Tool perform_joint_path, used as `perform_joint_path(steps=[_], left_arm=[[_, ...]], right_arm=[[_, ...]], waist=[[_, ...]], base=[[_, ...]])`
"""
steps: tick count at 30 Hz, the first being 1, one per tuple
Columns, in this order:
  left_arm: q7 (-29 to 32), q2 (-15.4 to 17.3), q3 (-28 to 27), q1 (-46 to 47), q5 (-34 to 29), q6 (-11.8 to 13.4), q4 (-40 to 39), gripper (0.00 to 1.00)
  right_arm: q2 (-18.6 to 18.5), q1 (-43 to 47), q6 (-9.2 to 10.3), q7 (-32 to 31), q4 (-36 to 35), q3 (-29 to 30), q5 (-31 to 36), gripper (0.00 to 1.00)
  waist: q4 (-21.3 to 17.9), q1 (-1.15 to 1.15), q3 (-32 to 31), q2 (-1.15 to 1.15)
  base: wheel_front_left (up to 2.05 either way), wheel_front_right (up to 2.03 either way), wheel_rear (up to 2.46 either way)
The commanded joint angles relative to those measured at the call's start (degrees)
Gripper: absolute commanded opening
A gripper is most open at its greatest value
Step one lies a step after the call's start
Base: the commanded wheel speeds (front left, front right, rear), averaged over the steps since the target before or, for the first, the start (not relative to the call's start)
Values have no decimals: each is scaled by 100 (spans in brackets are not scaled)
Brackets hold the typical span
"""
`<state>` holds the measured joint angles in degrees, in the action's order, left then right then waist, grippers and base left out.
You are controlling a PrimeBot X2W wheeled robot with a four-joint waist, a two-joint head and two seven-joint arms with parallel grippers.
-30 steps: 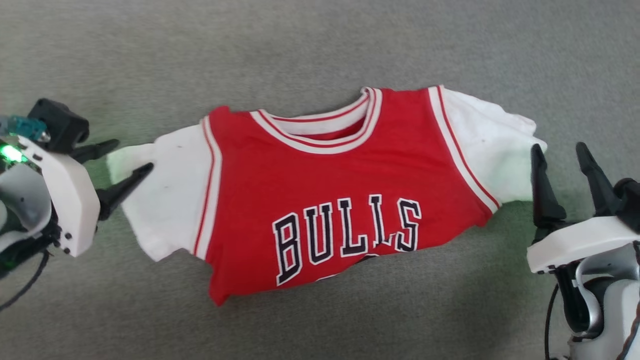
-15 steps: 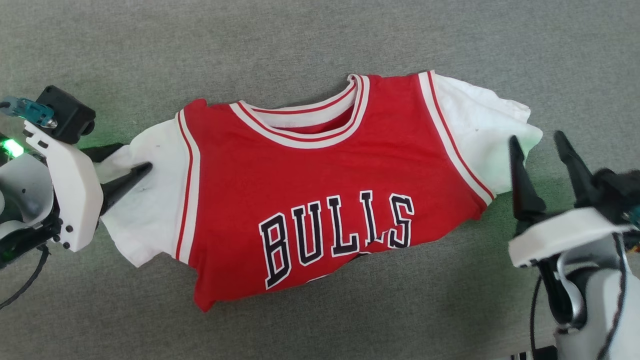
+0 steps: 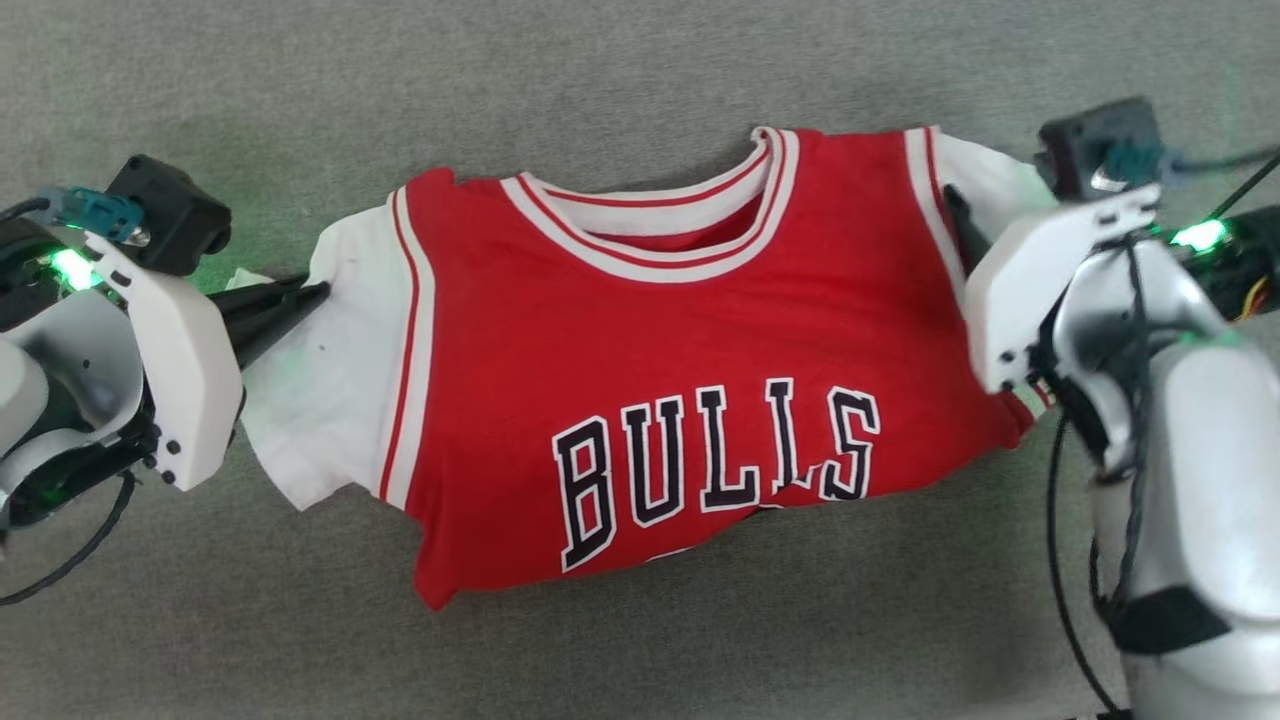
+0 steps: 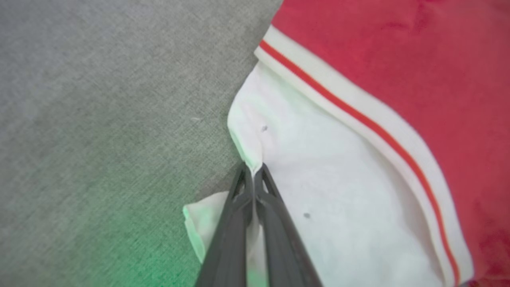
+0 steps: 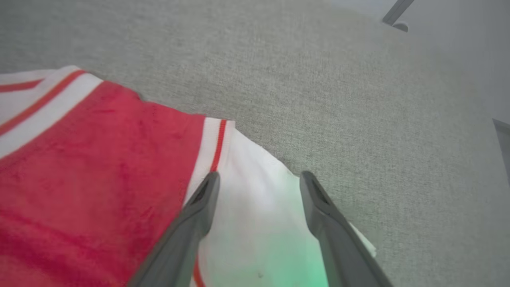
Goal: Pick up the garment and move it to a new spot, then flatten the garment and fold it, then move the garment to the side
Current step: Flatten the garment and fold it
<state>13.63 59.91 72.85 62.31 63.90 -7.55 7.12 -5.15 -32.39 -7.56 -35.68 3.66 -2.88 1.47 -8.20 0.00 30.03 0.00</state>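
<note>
stage: pickup, 1 of 2 grips set | Bulls jersey (image 3: 650, 370) face up on grey fabric surface (image 3: 640, 70), rumpled, unfolded | left gripper (image 4: 253, 171) clamped on white sleeve edge | right gripper (image 5: 259, 177) fingers apart over the other sleeve, no grip | todo: lift, move, flatten, fold, set aside

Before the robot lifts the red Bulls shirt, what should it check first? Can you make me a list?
1. Left claw pinching the jersey at its left white sleeve: ok, shut on the sleeve's edge.
2. Right claw gripping the right white sleeve: not ok, it is open, with its fingers spread at the sleeve.
3. Lettering facing up: ok.
4. Jersey lying flat: not ok, the bottom edge is bunched under.
5. How many fabric layers the left claw holds: cannot tell.
</note>
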Motion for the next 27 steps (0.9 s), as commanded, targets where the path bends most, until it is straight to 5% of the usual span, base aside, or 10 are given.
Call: perform_joint_path(steps=[1, 9, 10, 12, 13, 27], left_arm=[[20, -67, 98, -33, -37, 12, 28, 0], [-78, -101, 106, 34, -117, 13, -56, 0], [-86, -105, 105, 45, -119, 14, -54, 0], [-124, -108, 107, 70, -100, 15, -39, 0], [-147, -128, 106, 67, -41, 16, -27, 0], [-1528, -432, 51, 382, 1002, 13, 206, 0]], right_arm=[[-13, -84, 12, -156, 60, 23, -75, 100], [-122, -241, 12, -1133, 459, 78, -332, 100], [-102, -233, 12, -1165, 491, 98, -335, 81], [-68, -239, 12, -1138, 542, 140, -334, 7], [-55, -247, 12, -1097, 563, 188, -326, 0], [136, -650, 19, 33, 73, 659, -494, 0]], waist=[[52, 0, 44, 0], [165, 0, 208, 0], [170, 0, 225, 0], [172, 0, 255, 0], [173, 0, 262, 0], [345, 0, -181, 0]], base=[[0, 0, 0], [0, 0, 0], [0, 0, 0], [0, 0, 0], [0, 0, 0], [0, 0, 0]])
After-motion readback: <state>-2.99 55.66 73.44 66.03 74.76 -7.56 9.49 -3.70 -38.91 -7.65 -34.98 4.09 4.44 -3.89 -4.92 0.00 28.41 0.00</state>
